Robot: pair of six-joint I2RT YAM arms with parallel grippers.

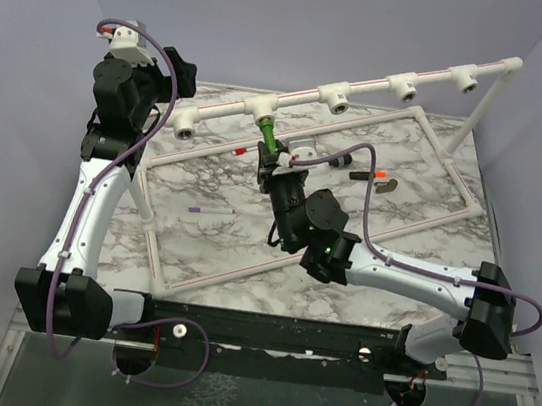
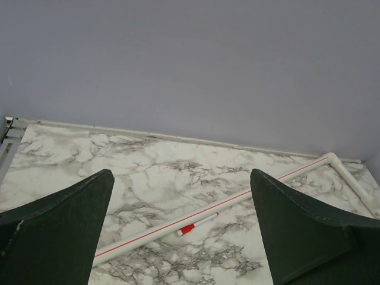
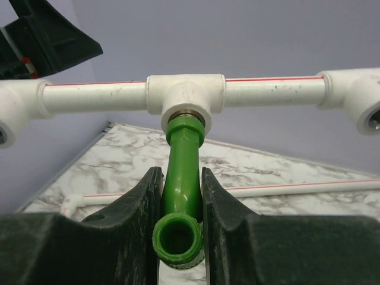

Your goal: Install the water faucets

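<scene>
Arm bases (image 1: pixel 61 297) sit at the near desk (image 1: pixel 202 259) edge, closest to the top camera.

Left end effector (image 2: pixel 181 173): released, jaws wide, nothing between them. It is raised at the far left, near the left end of the frame (image 1: pixel 368 85); its camera looks down on bare marble and a floor rail.

Pen (image 1: pixel 211 211): lies flat on the desk inside the frame, untouched.

Faucet (image 3: pixel 181 157): green, its upper end seated in the mouth of the second socket (image 3: pixel 185 95) from the left on the raised rail. The body hangs down from the socket, and the open round end faces the right wrist camera.

Right end effector (image 3: pixel 180 178): clenched on the faucet, one finger on each side of the lower body, just above the round end.

Small dark and orange pieces (image 1: pixel 384 186): on the desk to the right, too small to identify.

Handling, judged: the faucet looks light and stiff, moulded plastic with a glossy skin, so it may slip when turned. The present hold on the straight flanks suits twisting. The collar just below the socket would be the firmer place. Squeezing should not deform it, but going in tilted could jam the thread.
</scene>
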